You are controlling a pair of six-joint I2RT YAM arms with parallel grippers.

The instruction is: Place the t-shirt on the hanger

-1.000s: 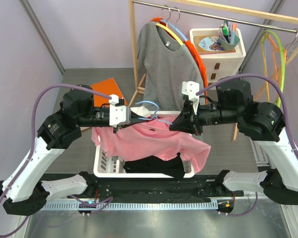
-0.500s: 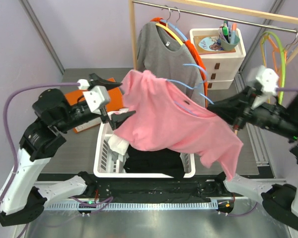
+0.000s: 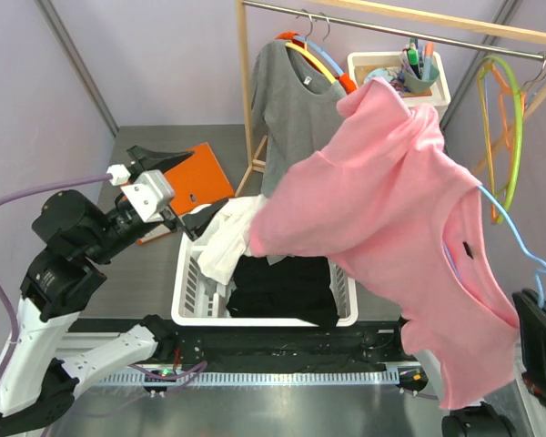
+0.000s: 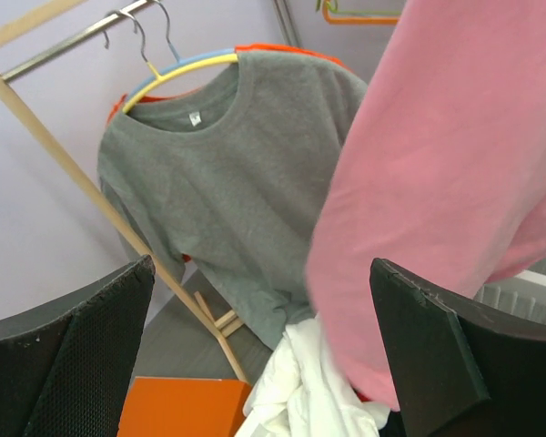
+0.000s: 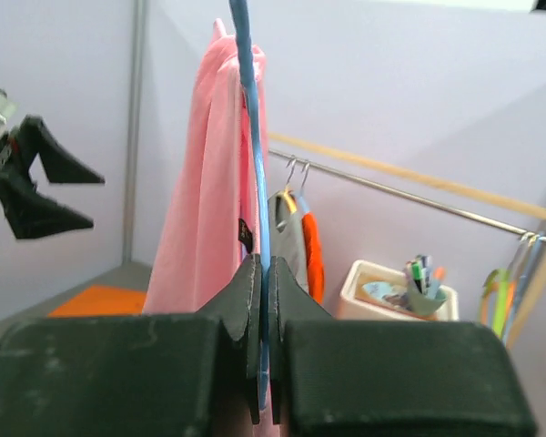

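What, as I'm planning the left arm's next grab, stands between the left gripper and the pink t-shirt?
Nothing visible does. The pink t-shirt hangs in front of the open left gripper; the white garment lies lower and the grey shirt hangs farther back.

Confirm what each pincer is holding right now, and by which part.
Right pincer: shut on the hanger wire, on one arm, away from the hook, t-shirt draped on it. Left pincer: open, holding nothing.
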